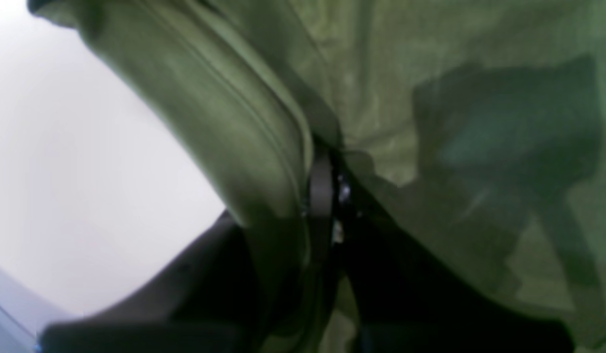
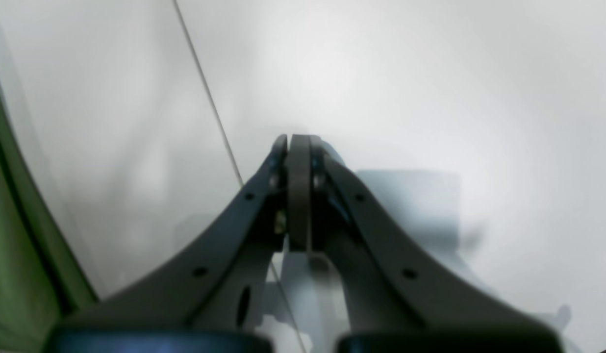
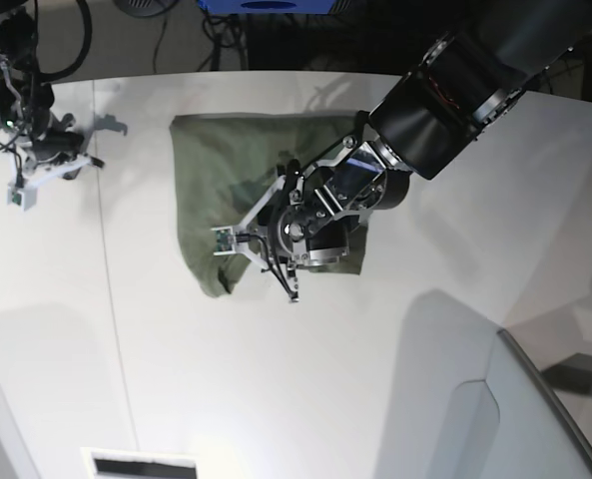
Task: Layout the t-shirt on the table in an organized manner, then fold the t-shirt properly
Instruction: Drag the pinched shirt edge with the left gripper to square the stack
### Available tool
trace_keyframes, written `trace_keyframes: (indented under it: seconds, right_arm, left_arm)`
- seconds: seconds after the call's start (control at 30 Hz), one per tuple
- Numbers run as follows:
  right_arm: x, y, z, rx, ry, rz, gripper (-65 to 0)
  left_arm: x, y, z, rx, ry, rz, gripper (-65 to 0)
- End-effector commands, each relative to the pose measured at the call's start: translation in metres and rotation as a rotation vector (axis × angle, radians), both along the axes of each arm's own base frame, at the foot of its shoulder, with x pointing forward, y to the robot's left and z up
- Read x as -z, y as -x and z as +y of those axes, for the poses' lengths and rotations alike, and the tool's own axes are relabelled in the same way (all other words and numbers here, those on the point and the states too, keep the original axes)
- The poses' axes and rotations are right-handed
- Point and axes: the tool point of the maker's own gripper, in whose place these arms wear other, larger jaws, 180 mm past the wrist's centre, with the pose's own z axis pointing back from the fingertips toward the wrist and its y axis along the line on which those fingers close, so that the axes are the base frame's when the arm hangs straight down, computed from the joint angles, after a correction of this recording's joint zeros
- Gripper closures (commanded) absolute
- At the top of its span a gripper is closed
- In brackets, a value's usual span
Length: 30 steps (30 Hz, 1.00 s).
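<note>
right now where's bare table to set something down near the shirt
Bare table runs wide from the shirt's near hem to the near edge, and in a strip between the shirt and the right claw, crossed by a thin seam. It is crowded over the shirt's near side, where the left claw is shut on the cloth.

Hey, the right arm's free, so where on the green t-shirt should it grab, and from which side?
Probably the t-shirt at its bare far corner nearest the right gripper, coming in across the table from that side. That edge lies flat and unobstructed, whereas the left gripper already pinches the near hem, so the two arms stay apart.
</note>
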Motion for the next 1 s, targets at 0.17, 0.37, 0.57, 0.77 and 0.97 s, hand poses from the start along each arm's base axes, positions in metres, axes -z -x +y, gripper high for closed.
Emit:
trace_keyframes:
  seconds: [0.17,0.37,0.57,0.77,0.97]
  right_arm:
    - [-0.001,0.004,-0.016,0.067,0.008,0.015,0.0]
    - [-0.001,0.004,-0.016,0.067,0.008,0.015,0.0]
    - [-0.002,0.004,-0.017,0.07,0.01,0.013,0.0]
    - [-0.002,0.004,-0.016,0.069,0.009,0.013,0.0]
    - [-0.001,0.004,-0.016,0.068,0.009,0.014,0.0]
  left_arm:
    - [-0.003,0.005,-0.015,0.023,0.031,0.022,0.0]
    - [0.003,0.019,-0.023,0.087,0.008,0.033,0.0]
    - [0.005,0.022,-0.022,0.084,0.005,0.036,0.0]
    - [0.007,0.02,-0.01,0.065,-0.05,0.037,0.0]
    - [-0.005,0.023,-0.011,0.079,-0.035,0.001,0.0]
